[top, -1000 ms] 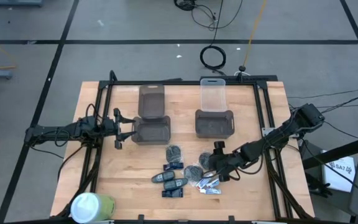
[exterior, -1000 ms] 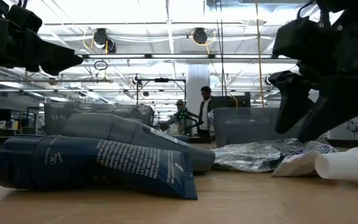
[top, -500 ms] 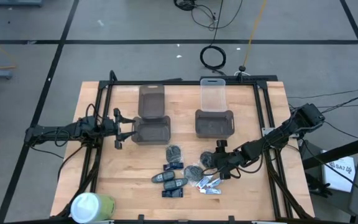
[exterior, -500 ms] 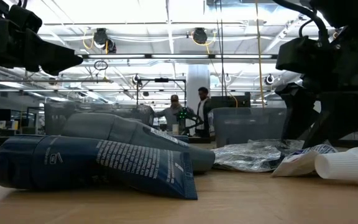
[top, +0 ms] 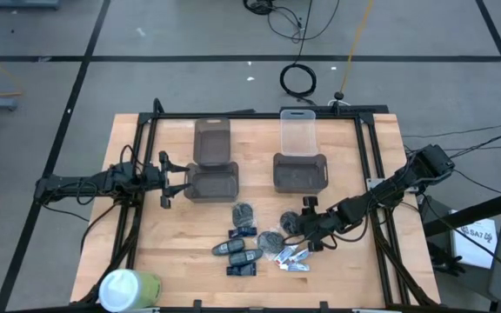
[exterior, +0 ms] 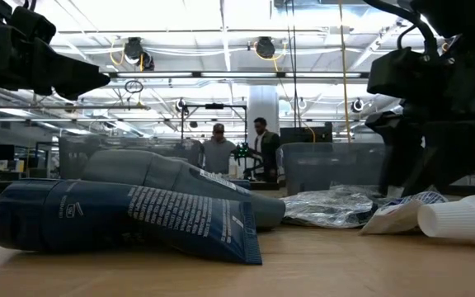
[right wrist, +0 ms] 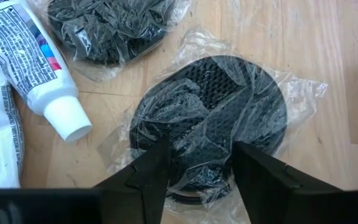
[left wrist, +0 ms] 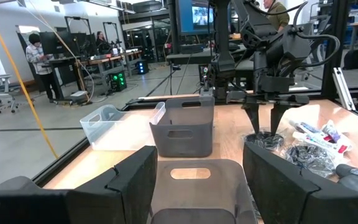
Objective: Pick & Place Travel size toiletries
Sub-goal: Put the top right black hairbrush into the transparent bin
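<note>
The right gripper [right wrist: 194,163] is poised with jaws parted over a plastic-wrapped dark mesh disc [right wrist: 216,118], right of the toiletry cluster. It is judged light, soft and crinkly-slippery; its rim should be pinched. The left gripper [top: 170,181] is held wide near the grey bin [top: 212,183].

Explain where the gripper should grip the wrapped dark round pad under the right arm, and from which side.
Grip the wrapped dark round pad across its rim, coming straight down. It lies flat on the table, so no side face shows. The open right gripper already straddles its near edge.
</note>
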You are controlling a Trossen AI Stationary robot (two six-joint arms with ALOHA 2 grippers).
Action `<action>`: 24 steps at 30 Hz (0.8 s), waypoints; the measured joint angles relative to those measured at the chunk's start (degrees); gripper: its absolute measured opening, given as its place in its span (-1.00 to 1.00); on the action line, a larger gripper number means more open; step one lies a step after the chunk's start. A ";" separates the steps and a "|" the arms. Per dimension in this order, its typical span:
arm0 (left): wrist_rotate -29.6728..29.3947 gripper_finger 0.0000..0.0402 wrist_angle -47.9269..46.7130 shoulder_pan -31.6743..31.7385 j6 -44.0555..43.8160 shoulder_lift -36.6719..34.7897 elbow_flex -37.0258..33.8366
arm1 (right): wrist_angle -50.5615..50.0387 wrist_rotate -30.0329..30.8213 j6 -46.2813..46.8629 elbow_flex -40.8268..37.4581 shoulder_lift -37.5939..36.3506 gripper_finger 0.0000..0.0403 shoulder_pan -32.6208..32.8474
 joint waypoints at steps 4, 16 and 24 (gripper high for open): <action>0.00 0.17 0.01 0.01 0.00 0.00 -0.01 | -0.02 -0.03 0.25 0.00 0.02 -0.31 0.00; 0.00 0.17 0.00 0.01 0.00 -0.01 -0.01 | -0.07 -0.15 0.37 -0.02 0.04 -0.54 0.02; 0.00 0.17 0.00 0.01 0.00 0.00 -0.01 | -0.04 -0.09 0.04 -0.04 0.04 -0.71 0.02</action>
